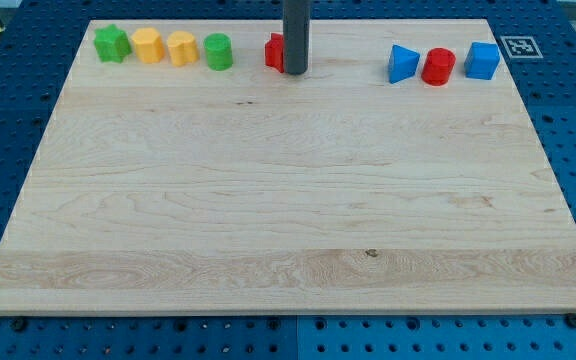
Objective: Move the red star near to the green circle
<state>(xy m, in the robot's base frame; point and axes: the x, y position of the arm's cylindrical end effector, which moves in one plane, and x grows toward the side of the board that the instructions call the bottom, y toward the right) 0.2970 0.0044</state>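
Note:
The red star (274, 51) sits near the view's top, partly hidden behind my rod. The green circle (218, 51) stands just to its left, a small gap apart. My tip (295, 72) rests on the board right against the red star's right side.
A wooden board (288, 200) carries all blocks along its top edge. Left of the green circle are a yellow block (181, 47), another yellow block (147, 45) and a green star-like block (111, 43). At the top right are a blue triangle (402, 63), a red cylinder (438, 67) and a blue cube (482, 60).

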